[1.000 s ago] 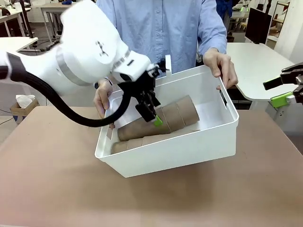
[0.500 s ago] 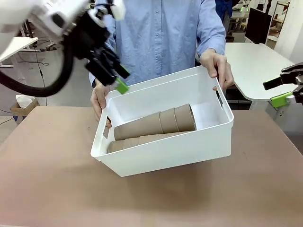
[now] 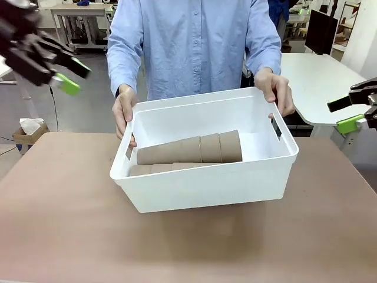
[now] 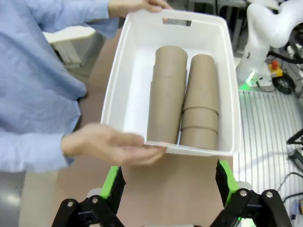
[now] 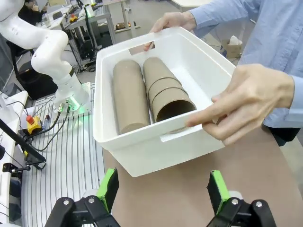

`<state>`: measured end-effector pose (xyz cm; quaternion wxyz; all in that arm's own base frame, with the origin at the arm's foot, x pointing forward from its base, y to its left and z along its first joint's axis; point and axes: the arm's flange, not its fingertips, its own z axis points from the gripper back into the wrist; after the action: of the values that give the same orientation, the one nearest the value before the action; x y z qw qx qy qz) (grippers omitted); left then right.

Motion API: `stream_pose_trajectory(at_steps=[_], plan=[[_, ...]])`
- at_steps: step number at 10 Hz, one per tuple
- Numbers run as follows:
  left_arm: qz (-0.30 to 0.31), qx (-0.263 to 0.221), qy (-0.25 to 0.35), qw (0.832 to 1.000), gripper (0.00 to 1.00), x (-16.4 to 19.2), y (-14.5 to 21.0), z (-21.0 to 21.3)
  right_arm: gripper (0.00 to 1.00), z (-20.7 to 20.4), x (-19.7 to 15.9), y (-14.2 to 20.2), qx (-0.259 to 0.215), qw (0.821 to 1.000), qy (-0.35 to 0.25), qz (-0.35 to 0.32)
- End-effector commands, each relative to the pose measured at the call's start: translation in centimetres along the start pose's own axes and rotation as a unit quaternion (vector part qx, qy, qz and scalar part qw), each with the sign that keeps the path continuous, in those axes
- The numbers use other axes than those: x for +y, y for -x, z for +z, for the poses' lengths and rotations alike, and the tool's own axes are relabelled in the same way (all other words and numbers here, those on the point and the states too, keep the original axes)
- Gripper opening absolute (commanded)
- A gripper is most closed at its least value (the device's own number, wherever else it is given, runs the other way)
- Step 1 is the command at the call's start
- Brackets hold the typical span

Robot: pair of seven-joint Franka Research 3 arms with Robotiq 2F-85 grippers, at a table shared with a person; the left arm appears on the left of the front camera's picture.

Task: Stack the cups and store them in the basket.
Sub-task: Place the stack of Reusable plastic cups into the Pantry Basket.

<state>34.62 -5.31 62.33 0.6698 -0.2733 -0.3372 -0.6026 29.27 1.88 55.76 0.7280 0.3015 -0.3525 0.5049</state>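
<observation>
In the front view, the basket (image 3: 206, 177) was held in the air above the brown table (image 3: 59, 236), near the middle. The person at the far side held it with both hands: one hand (image 3: 125, 112) on the rim at picture left, the other hand (image 3: 277, 88) on the rim at picture right. The cups (image 3: 188, 150) lay on their sides inside the basket, nested in two stacks, one behind the other. My left gripper (image 3: 65, 73) was high up at the left edge, well apart from the basket, with its jaws spread and nothing between them. My right gripper (image 3: 353, 112) was at the right edge, also well away from the basket, open and empty.

In the left wrist view, my left gripper (image 4: 170, 184) looked down along its two green fingers (image 4: 113, 182), which stood wide apart at the bottom edge. The basket (image 4: 118, 80) lay beyond them, above the fingertips in the picture and not touching them. The two stacks of cups (image 4: 182, 101) lay side by side in it. One hand (image 4: 111, 144) gripped the near rim, the other hand (image 4: 137, 5) the far rim.

In the right wrist view, my right gripper (image 5: 163, 187) was open too, its green fingers (image 5: 218, 189) far from each other. The basket (image 5: 142, 161) sat beyond them, apart from them, with the cups (image 5: 147, 94) inside. A hand (image 5: 246, 101) held the near rim and another hand (image 5: 173, 21) the far rim.
</observation>
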Motion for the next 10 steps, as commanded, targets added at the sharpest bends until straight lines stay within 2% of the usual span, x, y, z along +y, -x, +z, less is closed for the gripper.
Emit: stream_pose_trajectory(at_steps=[1, 4, 6, 7, 10], plan=[[-0.016, -0.046, 0.000, 0.999, 1.00, -0.7, 3.2, 1.5, 1.00, 0.1, -0.2, -0.1, -0.009, 1.000, -0.004, 0.010], [-0.025, -0.062, 0.007, 0.998, 1.00, -0.6, 6.1, 1.4, 1.00, 0.1, -0.2, -0.1, -0.009, 1.000, -0.004, 0.010], [-0.037, -0.060, -0.002, 0.998, 1.00, -0.7, 6.4, 0.7, 1.00, 0.1, -0.2, -0.1, -0.009, 1.000, -0.004, 0.010], [-0.018, -0.049, 0.003, 0.999, 1.00, -0.6, 6.3, 1.8, 1.00, 0.1, -0.2, -0.1, -0.009, 1.000, -0.004, 0.010], [-0.018, -0.049, 0.003, 0.999, 1.00, -0.6, 6.3, 1.8, 1.00, 0.1, -0.2, -0.1, -0.009, 1.000, -0.004, 0.010]])
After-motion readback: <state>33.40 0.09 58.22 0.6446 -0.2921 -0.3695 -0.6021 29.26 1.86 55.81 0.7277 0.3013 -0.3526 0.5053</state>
